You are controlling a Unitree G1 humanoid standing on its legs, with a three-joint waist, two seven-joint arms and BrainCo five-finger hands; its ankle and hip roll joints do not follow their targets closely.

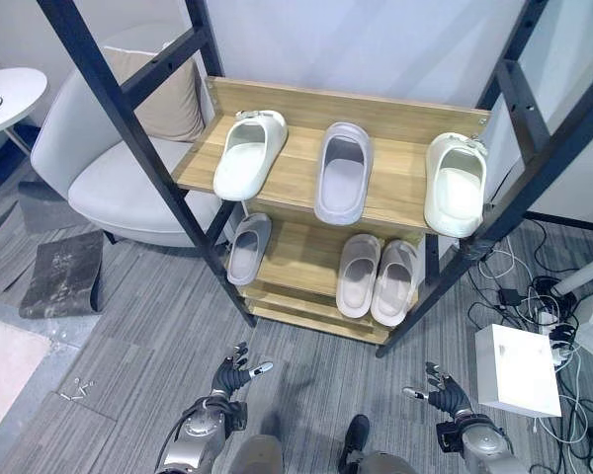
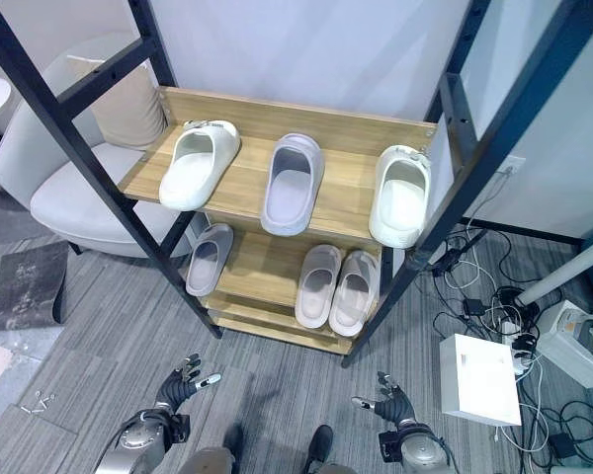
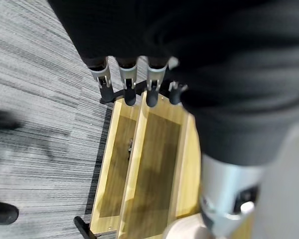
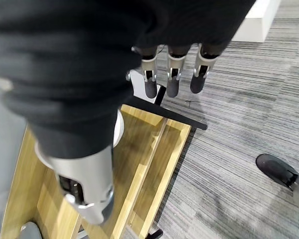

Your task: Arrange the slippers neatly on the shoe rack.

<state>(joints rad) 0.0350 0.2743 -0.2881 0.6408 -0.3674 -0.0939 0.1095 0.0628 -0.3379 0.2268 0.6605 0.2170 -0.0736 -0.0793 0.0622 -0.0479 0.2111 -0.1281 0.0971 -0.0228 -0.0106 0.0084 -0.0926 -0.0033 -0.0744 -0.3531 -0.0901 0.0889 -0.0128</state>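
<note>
A wooden shoe rack [image 1: 400, 158] in a black frame stands before me. On its top shelf lie a cream slipper [image 1: 249, 153] at the left, a grey-lilac slipper [image 1: 343, 172] in the middle and a second cream slipper [image 1: 456, 184] at the right edge. On the lower shelf a single grey slipper [image 1: 248, 248] lies at the left, and a pale pair [image 1: 380, 279] lies side by side at the right. My left hand [image 1: 233, 378] and right hand [image 1: 442, 392] hang low over the carpet in front of the rack, both open and holding nothing.
A light armchair [image 1: 128, 163] with a beige cushion stands left of the rack. A dark mat [image 1: 64, 273] lies on the carpet beside it. A white box [image 1: 518, 369] and tangled cables [image 1: 534, 291] sit at the right. A round white table [image 1: 5, 97] is at far left.
</note>
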